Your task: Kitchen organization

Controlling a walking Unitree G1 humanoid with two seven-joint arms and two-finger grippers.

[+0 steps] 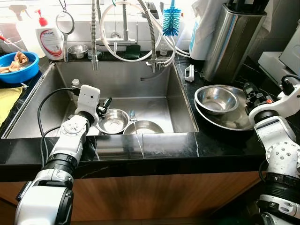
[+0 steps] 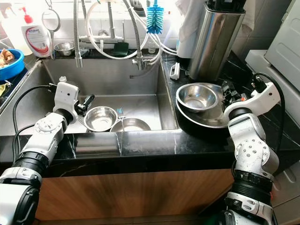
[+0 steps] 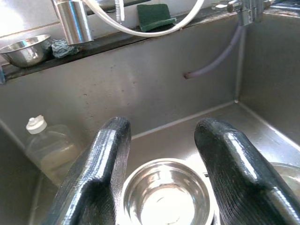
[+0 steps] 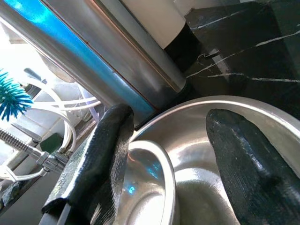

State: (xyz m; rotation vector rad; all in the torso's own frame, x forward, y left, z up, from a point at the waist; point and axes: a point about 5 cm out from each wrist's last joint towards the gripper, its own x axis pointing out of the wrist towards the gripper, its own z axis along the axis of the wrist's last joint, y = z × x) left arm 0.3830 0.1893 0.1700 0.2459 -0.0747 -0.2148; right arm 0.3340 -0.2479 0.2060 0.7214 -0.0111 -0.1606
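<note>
Partly hidden behind the counter edge (image 1: 140, 145): the second bowl (image 1: 143, 126) in the sink, only its far rim showing. Label text on the soap bottle (image 1: 50, 41) behind the sink, too small to read. Cut off at the picture's left edge: the blue bowl (image 1: 18, 68). Cut off at the top: the steel canister (image 1: 229, 40) right of the sink. Resting in the second bowl, a fork (image 1: 133, 116), handle showing.
</note>
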